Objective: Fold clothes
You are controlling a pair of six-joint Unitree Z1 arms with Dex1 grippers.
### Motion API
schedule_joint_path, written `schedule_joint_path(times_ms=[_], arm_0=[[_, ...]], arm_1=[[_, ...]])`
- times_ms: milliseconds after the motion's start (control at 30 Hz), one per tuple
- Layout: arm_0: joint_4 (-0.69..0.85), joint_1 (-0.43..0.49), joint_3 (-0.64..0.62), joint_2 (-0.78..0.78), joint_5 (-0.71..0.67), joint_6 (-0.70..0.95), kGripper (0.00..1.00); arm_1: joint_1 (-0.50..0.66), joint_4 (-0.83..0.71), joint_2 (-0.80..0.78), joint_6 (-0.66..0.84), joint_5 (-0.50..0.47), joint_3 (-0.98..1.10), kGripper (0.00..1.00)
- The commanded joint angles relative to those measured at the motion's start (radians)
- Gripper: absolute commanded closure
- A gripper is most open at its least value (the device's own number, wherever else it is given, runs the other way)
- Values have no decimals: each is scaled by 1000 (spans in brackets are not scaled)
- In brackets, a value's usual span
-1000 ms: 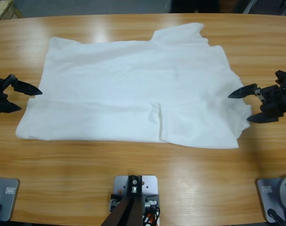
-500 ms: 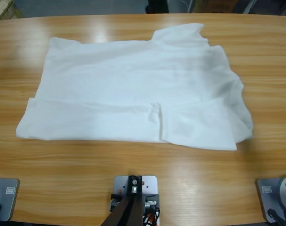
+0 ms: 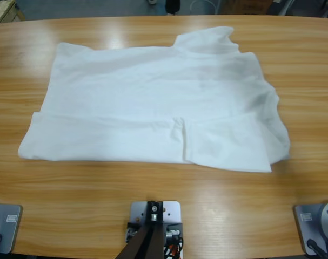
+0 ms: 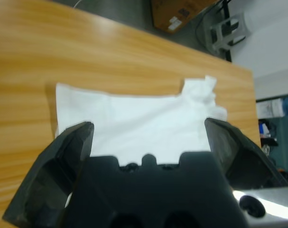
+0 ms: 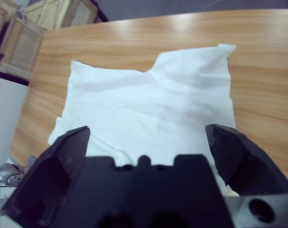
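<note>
A white short-sleeved T-shirt lies spread across the wooden table, with its near edge folded over in a band and a sleeve sticking out at the far side. Neither arm shows in the high view. In the left wrist view my left gripper hangs open well back from the T-shirt, nothing between its jaws. My right gripper is likewise open and empty, held above and away from the T-shirt.
Bare wood surrounds the shirt on all sides. Beyond the table's far edge, a cardboard box stands on the floor in the left wrist view. Wooden crates stand off the table's end in the right wrist view.
One second ago both open grippers stood at the shirt's left and right edges in the high view. They have since drawn back out of that view; the shirt lies still.
</note>
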Motion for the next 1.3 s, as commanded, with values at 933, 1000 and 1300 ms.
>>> schedule_joint_path(times_ms=[933,1000,1300], arm_0=[[-84,81,-16,482,-109,243,105],[-84,82,-28,499,-112,244,105],[-79,82,-90,565,-108,241,105]], arm_1=[[-52,14,78,-179,-96,127,18],[-51,7,99,-179,-83,112,18],[-35,-7,176,-188,-64,103,18]])
